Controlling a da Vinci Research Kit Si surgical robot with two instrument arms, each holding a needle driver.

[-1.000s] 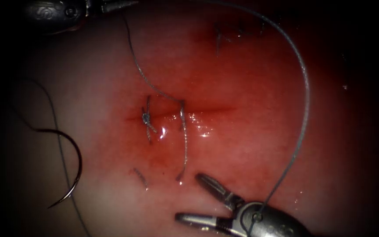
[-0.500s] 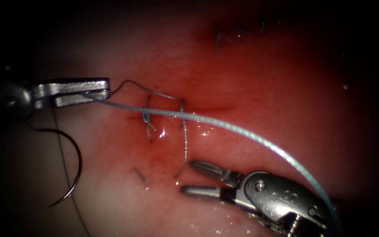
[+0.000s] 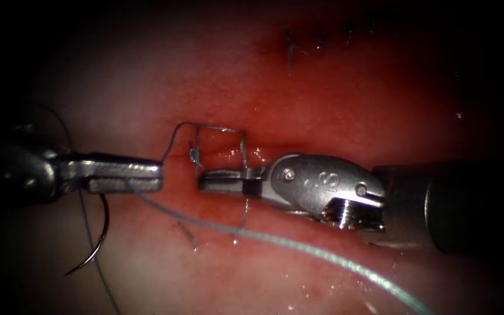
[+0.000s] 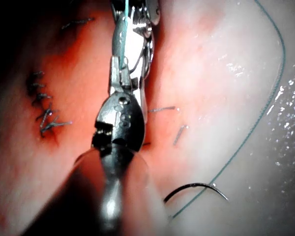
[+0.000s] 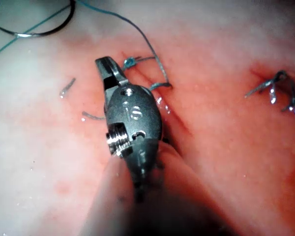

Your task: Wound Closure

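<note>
The cut [image 3: 281, 147] runs across the red tissue [image 3: 333, 93]. One knotted stitch [image 3: 194, 155] sits at its left end. Just left of the cut, my left tool [image 3: 160, 177] is shut on the thread [image 3: 298, 245]: one strand rises to the second stitch [image 3: 217, 128], the other trails away to the lower right. My right tool [image 3: 200, 179] lies along the cut, shut and empty, over the thread of that stitch. The curved needle [image 3: 101, 236] lies free on the tissue at lower left, held by neither tool and partly behind the left tool. It also shows as needle [image 4: 196, 188] and needle [image 5: 39, 32].
A row of older stitches [image 3: 290, 49] sits at the back, seen too as stitches [image 4: 44, 108] and stitches [image 5: 280, 93]. A loose cut end of thread [image 3: 186, 233] lies below the knot. Wet red fluid [image 3: 223, 156] glistens along the cut.
The left tool came down from the top to the left of the cut, bringing the thread with it. The right tool rose from below to the cut and shut its open jaws.
</note>
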